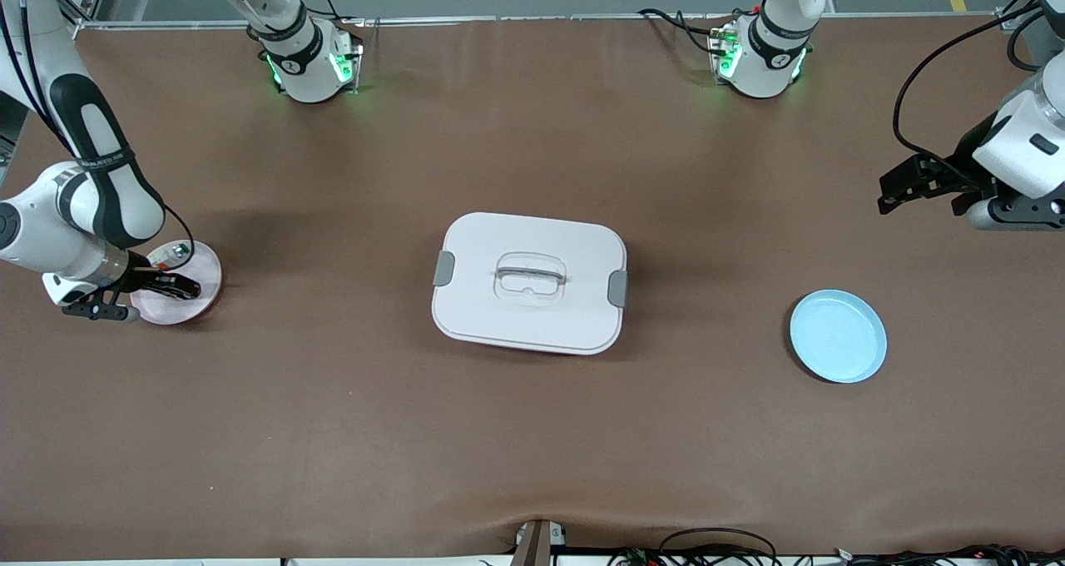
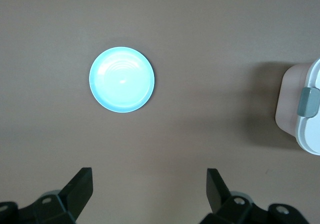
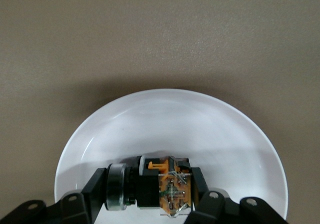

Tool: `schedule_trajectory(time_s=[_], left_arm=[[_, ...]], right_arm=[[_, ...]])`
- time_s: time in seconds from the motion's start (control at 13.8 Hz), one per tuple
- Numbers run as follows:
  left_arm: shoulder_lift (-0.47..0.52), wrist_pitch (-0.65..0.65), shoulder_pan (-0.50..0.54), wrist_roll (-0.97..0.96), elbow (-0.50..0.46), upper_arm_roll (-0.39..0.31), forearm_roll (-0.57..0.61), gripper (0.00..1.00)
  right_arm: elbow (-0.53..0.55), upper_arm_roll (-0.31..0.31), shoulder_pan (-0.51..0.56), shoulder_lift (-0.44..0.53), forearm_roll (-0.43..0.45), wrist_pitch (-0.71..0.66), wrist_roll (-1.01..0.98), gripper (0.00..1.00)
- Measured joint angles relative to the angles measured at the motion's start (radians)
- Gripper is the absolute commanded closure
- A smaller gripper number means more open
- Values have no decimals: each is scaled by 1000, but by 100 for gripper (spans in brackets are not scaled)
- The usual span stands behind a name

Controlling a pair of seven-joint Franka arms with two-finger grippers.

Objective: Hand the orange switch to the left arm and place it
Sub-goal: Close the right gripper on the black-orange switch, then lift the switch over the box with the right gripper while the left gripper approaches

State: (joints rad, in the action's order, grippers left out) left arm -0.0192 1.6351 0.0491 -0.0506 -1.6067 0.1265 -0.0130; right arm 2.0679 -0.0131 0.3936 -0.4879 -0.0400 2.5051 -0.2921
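Orange switch (image 3: 159, 185) sits on the pink plate (image 1: 200, 295) at the right arm's end of the counter (image 1: 532, 433), and you can see in the front view that the right end effector (image 1: 170, 286) is down on that plate. The white box (image 1: 529, 281) lies in the middle of the counter, with its grey clips at both short sides and its handle recess on top. A blue plate (image 1: 838, 335) rests toward the left arm's end, slightly nearer to the front camera than the box. The left end effector (image 1: 903, 185) hangs in the air over bare counter at that end, where its arm waits.

Turn to the left wrist view and you find the left end effector's two black fingers (image 2: 80, 186) spread wide with nothing between them, the blue plate (image 2: 122, 79) below on the counter and a corner of the box (image 2: 305, 109) with one grey clip at the edge.

From the right wrist view you see the right end effector (image 3: 150, 186) clamped on the switch: a finger presses on each end of it, one at the silver head and one at the clear-and-orange block. The switch lies on its side on the plate (image 3: 200, 119), which looks white here.
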Motion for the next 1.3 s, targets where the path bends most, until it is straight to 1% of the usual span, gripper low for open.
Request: schedule_trajectory(time_s=[0.07,0.36,0.51,0.58,0.8,0.94,1.09,1.16,1.3], left_arm=[[0,0,0,0,0,0,0,0],[0,0,0,0,0,0,0,0],[0,0,0,0,0,0,0,0],[0,0,0,0,0,0,0,0],[0,0,-2,0,0,0,0,0],[0,0,-13,0,1,2,0,0],[0,0,-23,0,9,3,-25,0],[0,0,-24,0,19,5,-62,0],[0,-1,-21,0,35,6,-167,0]], right_arm=[[-2,0,0,-2,0,0,0,100],[-14,0,0,-8,-1,-7,0,100],[-41,-3,-1,-9,-3,-62,0,100],[-70,-4,-2,-9,-14,-124,0,100],[-215,-8,-13,-5,-47,-383,30,100],[-281,-10,-27,18,-72,-502,86,100],[-301,-14,-62,62,-82,-587,192,100],[-303,-18,-84,87,-104,-630,249,100],[-303,-20,-129,133,-176,-714,343,100]])
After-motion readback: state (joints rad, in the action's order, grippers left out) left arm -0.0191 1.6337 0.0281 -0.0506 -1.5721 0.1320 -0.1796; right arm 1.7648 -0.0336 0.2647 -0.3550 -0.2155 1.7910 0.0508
